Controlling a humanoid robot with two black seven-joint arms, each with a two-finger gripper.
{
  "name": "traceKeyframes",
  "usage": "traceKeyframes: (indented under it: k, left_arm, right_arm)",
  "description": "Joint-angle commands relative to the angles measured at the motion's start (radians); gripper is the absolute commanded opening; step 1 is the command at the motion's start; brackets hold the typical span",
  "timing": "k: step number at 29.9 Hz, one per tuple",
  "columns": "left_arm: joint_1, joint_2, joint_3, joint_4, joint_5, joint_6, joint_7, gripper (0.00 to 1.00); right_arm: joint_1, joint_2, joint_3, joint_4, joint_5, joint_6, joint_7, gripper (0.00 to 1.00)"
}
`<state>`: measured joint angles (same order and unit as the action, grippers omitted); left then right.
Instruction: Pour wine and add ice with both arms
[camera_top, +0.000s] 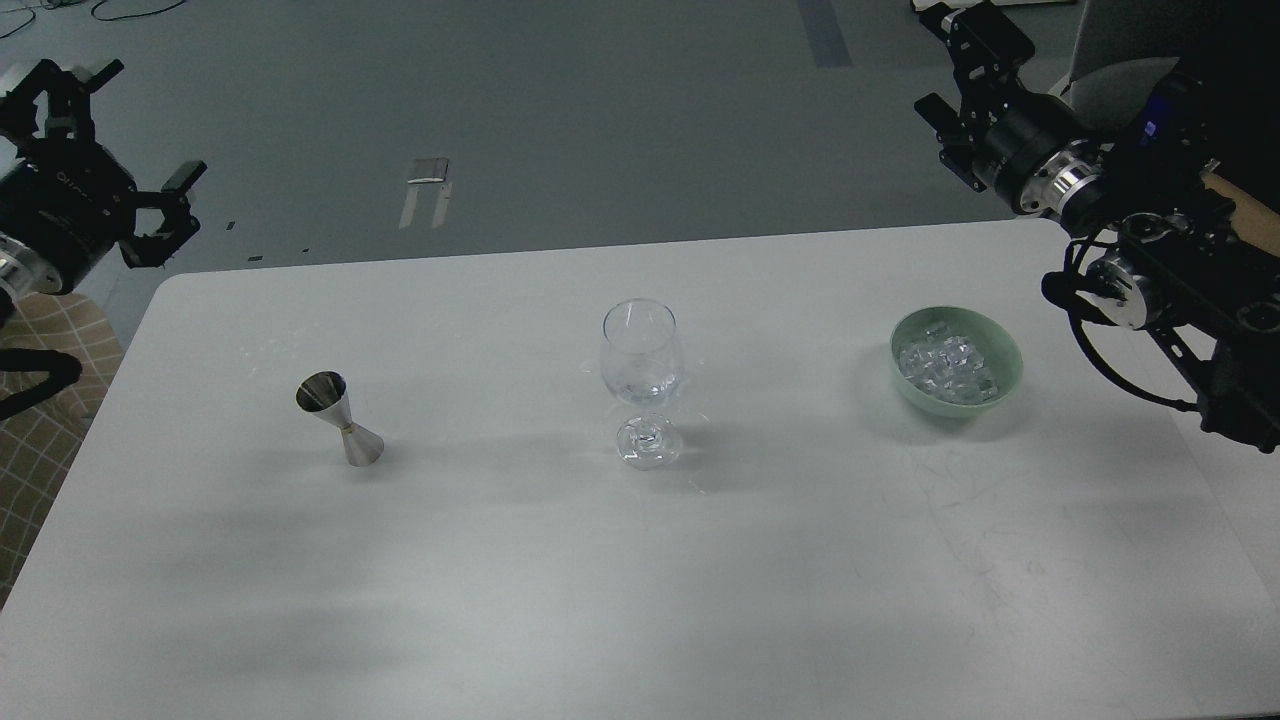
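- The white table took up most of the room in front of the robot, with three things in a loose row across its middle, all well apart.
- The right arm came in from the upper right, bulky and cabled. Its gripper hung above the far corner of the table, fingers spread apart, nothing in them.
- The left arm sat off the table's far left corner. Its gripper looked parted and empty too, though it was dark and hard to read.
- The green bowl stood on the right side, nearest the right arm, with the ice heaped inside it.
- The stemmed glass stood upright at the centre. It seemed empty, or close to it.
- The steel measuring cup stood upright to the left, nearest the left arm. I could not tell whether it held anything.
- To my eye nothing had been started: both arms were off the work. I'd guess the left arm needed to drop to the measuring cup, grip its narrow waist and tip it over the glass, keeping clear of the rim.
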<state>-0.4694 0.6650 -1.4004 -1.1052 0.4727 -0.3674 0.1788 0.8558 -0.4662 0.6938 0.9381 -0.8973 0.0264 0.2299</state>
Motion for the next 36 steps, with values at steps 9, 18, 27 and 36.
traceKeyframes:
  k: [9, 18, 27, 36]
  left_arm:
    - [-0.003, -0.059, 0.001, -0.010, 0.012, 0.004, 0.001, 0.99]
    - [-0.001, -0.111, 0.003, -0.015, 0.014, 0.015, 0.002, 0.99]
    - [-0.001, -0.165, 0.003, -0.016, 0.044, 0.021, 0.002, 0.99]
    - [0.002, -0.183, 0.003, -0.018, 0.044, 0.021, 0.004, 0.99]
  right_arm:
    - [-0.119, -0.262, -0.102, 0.226, -0.513, -0.160, 0.003, 1.00]
    - [-0.268, -0.361, -0.102, 0.257, -0.747, -0.227, 0.043, 1.00]
    - [-0.365, -0.358, -0.100, 0.243, -0.893, -0.249, 0.072, 1.00]
    - [-0.380, -0.279, -0.099, 0.130, -0.911, -0.249, 0.075, 0.97]
